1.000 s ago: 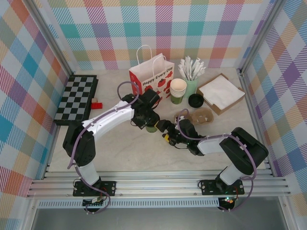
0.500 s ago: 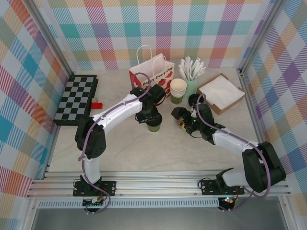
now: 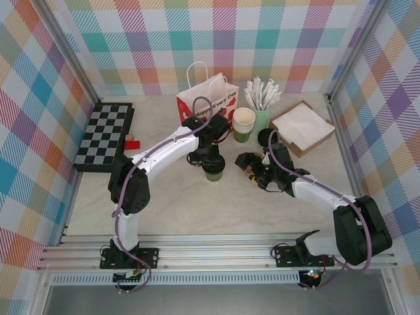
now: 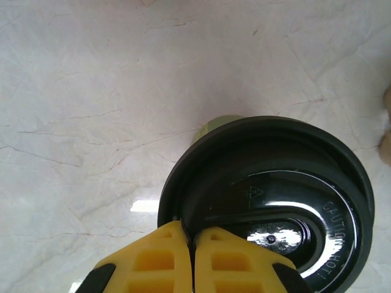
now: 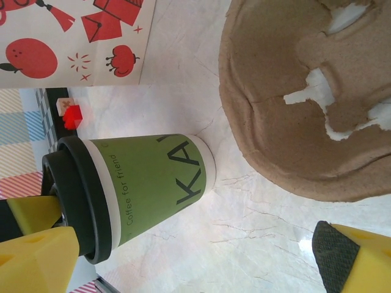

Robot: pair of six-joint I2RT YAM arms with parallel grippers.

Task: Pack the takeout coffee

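Where the two arms meet near the middle of the table, the cup stands upright on the pale marble top. It is small and dark green, with a white band at its base. Black letters "KA" run large on its side, and a thin line beside them reads "Coffee for friend". Its lid is round, black and glossy, with a raised rim and "CAUTION HOT" moulded into the top.

The left gripper comes down on the cup from above. Its yellow fingers are pressed together, with hardly a slit between them. They pinch the lid's rim at its left edge, about 8 o'clock in the left wrist view.

The right gripper sits at 3 o'clock from the cup, just beside it and not touching. Its jaws are spread as wide as they go and hold nothing. One yellow finger with a black pad shows at the lower right of its own wrist view.

The brown cardboard carrier lies flat at 3 o'clock from the cup, near it but apart, under the right wrist.

Farther back, at 12 o'clock from the cup, stands a white bag printed with red fruit.
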